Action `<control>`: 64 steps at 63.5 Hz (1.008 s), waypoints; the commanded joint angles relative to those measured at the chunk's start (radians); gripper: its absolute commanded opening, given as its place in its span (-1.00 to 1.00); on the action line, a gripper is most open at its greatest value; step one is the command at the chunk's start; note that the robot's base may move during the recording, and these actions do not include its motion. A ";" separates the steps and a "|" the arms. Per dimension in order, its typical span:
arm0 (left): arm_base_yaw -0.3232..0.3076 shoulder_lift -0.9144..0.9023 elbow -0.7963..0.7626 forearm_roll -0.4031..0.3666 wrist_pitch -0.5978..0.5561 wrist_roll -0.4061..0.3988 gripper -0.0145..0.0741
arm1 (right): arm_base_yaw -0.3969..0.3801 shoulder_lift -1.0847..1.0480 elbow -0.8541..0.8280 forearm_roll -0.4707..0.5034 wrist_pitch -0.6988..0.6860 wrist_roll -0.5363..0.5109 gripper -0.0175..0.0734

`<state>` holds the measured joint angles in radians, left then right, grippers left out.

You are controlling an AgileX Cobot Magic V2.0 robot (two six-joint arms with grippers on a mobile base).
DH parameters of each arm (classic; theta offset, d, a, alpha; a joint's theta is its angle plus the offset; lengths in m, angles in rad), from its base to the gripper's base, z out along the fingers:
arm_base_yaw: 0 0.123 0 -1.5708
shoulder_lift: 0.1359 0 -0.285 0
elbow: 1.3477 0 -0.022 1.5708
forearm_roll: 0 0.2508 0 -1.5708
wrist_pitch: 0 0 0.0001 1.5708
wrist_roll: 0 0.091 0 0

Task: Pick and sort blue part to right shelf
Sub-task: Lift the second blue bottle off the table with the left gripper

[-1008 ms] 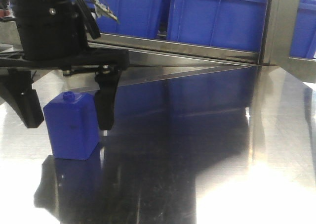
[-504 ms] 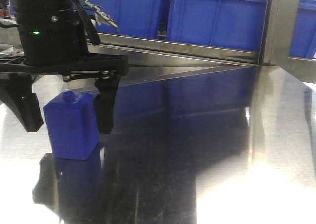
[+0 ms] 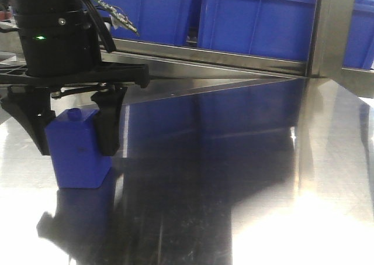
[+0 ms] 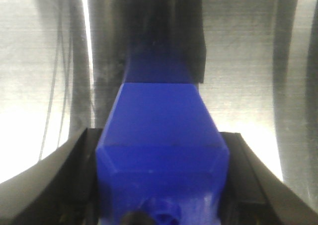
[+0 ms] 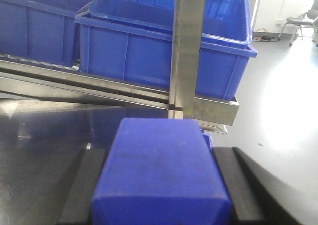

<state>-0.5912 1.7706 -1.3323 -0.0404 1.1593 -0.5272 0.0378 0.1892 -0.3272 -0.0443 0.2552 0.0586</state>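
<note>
Snugly, blue part (image 5: 161, 180) in right hand (image 5: 159, 153)

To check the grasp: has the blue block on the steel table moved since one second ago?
Yes. The blue block has slid a little leftward in the front view, away from the shelf post, as the left gripper closed on it.

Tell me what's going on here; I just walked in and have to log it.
Each arm has a blue piece. The left gripper is closed around a necked blue block standing on the steel table. The right gripper holds the blue part between its fingers, facing the shelf and its blue bins; the part is not shelved yet.
</note>
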 commanded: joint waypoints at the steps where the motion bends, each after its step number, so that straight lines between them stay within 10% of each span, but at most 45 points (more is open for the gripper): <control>1: 0.000 -0.044 -0.030 -0.019 -0.001 -0.010 0.02 | -0.008 0.008 -0.028 -0.013 -0.095 -0.012 0.32; 19: 0.000 -0.173 -0.028 -0.076 -0.019 0.189 -0.13 | -0.008 0.008 -0.028 -0.013 -0.095 -0.012 0.32; 36: 0.036 -0.372 0.124 -0.185 -0.241 0.712 -0.13 | -0.008 0.008 -0.028 -0.013 -0.095 -0.012 0.32; 64: 0.183 -0.716 0.456 -0.189 -0.611 0.723 -0.13 | -0.008 0.008 -0.028 -0.013 -0.095 -0.012 0.32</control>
<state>-0.4410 1.1408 -0.9030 -0.2098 0.6633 0.1922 0.0378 0.1892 -0.3272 -0.0443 0.2552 0.0586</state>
